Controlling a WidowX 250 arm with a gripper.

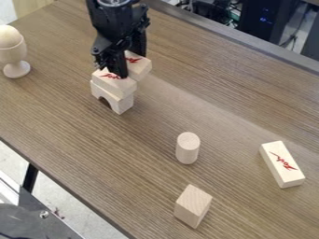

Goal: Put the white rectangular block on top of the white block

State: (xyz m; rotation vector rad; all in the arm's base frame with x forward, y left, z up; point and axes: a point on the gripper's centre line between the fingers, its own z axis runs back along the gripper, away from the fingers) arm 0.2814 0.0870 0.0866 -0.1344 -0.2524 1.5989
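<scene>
One arm [117,16] hanging down, jaws gripping block [142,68].

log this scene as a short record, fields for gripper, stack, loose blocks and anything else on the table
gripper: at the stack, upper left of the view
stack base: arched block
stack top: red-marked block
at the gripper: another red-marked piece, partly hidden; whether held or resting, cannot tell
loose blocks: upright cylinder, plain wooden block, white rectangular block with red marking
other: wooden cup holding a rounded pale object, left edge
</scene>
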